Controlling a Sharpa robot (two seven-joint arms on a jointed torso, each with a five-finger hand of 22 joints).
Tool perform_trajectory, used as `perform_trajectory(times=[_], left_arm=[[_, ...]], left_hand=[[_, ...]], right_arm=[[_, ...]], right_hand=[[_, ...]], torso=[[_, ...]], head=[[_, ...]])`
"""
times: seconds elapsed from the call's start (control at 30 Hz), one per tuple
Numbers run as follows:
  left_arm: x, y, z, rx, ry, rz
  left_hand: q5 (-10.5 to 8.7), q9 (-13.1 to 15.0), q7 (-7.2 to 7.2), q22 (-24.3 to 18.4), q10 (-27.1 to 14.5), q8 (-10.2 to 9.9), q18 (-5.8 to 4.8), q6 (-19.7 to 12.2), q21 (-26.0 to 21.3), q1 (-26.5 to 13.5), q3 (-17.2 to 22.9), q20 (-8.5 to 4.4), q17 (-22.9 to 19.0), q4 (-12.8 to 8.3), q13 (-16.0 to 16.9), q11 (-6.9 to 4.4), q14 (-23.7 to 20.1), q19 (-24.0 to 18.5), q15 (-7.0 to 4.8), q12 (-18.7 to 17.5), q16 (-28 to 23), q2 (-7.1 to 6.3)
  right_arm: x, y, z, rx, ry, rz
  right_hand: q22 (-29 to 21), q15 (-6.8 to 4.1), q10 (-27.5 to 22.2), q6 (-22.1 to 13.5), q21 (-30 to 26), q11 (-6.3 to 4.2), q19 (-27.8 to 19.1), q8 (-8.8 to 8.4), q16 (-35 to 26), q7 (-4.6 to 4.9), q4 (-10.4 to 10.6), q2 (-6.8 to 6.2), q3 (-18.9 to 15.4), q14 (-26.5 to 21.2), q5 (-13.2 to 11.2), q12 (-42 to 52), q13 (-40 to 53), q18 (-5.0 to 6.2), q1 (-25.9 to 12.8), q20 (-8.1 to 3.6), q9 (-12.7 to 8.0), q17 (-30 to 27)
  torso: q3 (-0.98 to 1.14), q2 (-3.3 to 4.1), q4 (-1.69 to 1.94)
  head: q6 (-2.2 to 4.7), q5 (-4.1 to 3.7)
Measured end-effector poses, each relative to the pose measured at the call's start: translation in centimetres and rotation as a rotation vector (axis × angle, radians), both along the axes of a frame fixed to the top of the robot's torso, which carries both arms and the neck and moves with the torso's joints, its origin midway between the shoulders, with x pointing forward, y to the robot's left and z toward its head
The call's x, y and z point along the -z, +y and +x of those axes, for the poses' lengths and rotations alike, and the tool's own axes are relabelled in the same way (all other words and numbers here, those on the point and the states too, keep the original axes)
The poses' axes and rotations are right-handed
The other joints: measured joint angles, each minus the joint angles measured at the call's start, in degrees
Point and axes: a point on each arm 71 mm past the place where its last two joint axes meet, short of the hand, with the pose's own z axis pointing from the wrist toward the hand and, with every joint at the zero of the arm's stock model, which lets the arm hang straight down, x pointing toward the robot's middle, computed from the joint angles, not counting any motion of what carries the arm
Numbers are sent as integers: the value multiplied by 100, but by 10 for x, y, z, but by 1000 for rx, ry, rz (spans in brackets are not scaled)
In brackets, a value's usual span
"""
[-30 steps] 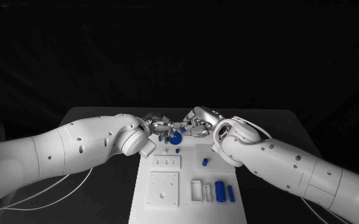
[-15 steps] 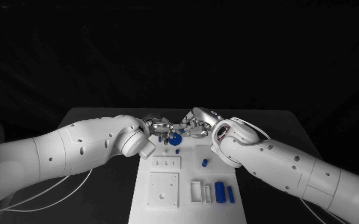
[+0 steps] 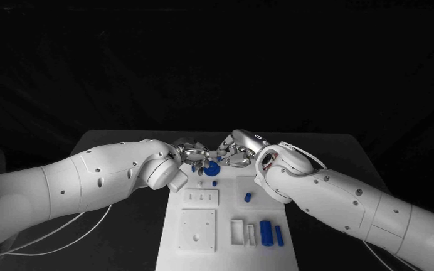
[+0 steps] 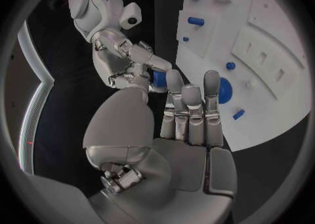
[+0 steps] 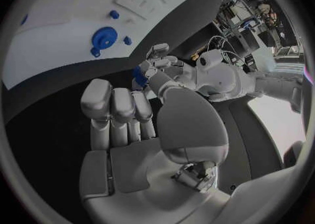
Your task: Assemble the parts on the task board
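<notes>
The white task board (image 3: 226, 221) runs down the middle of the table. My left hand (image 3: 192, 153) and right hand (image 3: 237, 152) meet fingertip to fingertip just above its far end. A small blue part (image 4: 159, 79) sits pinched between the fingers of my right hand; the same blue part (image 5: 139, 74) appears past my right hand's fingers. On the board just below the hands lies a blue disc (image 3: 212, 169), flat in its seat. The left hand (image 4: 190, 111) and right hand (image 5: 121, 108) each have their fingers extended toward the other.
On the board lie a short blue peg (image 3: 247, 196), a thick blue cylinder (image 3: 266, 231) and a thin blue bar (image 3: 278, 234) near its front right. A white block with slots (image 3: 202, 197) and a square plate (image 3: 197, 229) sit on its left half.
</notes>
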Motion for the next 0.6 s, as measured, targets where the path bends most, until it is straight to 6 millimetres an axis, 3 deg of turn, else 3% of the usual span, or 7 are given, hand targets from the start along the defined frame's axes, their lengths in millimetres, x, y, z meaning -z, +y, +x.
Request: perform_trajectory(times=[0.17,0.33,0.4,0.5,0.6], left_arm=[[0,-1,0,1,0,0],[1,-1,0,2,1,0],[1,-1,0,2,1,0],[1,-1,0,2,2,0],[1,-2,0,3,3,-1]], left_hand=[[0,-9,0,14,0,0,0,0,-28,37,13,0,-3,-48,0,0,0,0,0,0,0,54],[87,-57,0,52,0,-1,0,0,-53,50,-9,0,-7,-259,-8,0,0,0,0,0,0,254],[252,-68,0,63,0,-1,0,0,-70,66,-40,-2,-7,-341,-8,0,0,2,0,0,0,312],[529,-117,0,89,0,-1,0,0,-89,150,-119,-22,-13,-575,-8,1,0,21,0,0,0,530],[714,-165,0,107,-1,-2,0,0,-89,236,-167,-22,-13,-723,-8,1,0,21,0,0,0,659]], right_arm=[[0,1,0,-2,0,1],[0,3,0,-4,1,1],[0,4,0,-6,2,1],[0,4,0,-6,2,0],[1,4,0,-6,3,-1]], right_hand=[[0,0,0,0,0,0,0,0,0,0,0,0,0,0,0,0,0,0,0,0,0,0],[0,0,0,0,0,0,0,0,0,0,-1,0,-1,0,0,0,0,0,0,0,-1,0],[0,0,0,0,0,1,0,0,0,0,-1,0,-1,0,0,0,0,0,0,0,-2,0],[0,1,0,0,0,1,0,-1,0,0,-7,0,-7,0,0,0,0,0,0,0,-2,0],[0,1,1,0,0,1,0,-2,0,0,-8,0,-7,0,0,0,0,0,0,0,-3,0]], torso=[[0,1,-3],[0,1,-3],[1,1,-3],[0,1,-1],[0,1,0]], head=[[1,0],[4,-9],[4,-12],[4,-13],[4,-13]])
